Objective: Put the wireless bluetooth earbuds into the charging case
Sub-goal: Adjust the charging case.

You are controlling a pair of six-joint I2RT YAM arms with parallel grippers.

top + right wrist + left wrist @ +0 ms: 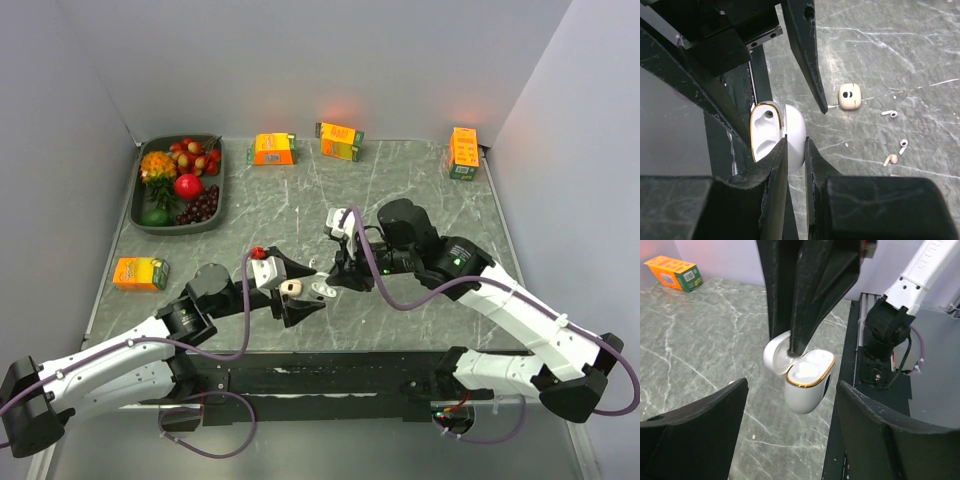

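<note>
While the right gripper pinches the open charging case at mid-frame, the left gripper gapes around it; earbuds lie at right.

I have the tray at the far left of the worktop, with fruit in it. Right of it, along the far edge, stand a carton, a second carton and, in the far right corner, a third carton. A fourth carton lies at the left edge, before the tray. In the middle the right pincer holds the case above the worktop, with the left pincer just before it. Near the case a piece lies on the worktop. In the right wrist view an earbud and a second earbud lie right of it, all apart.
</note>
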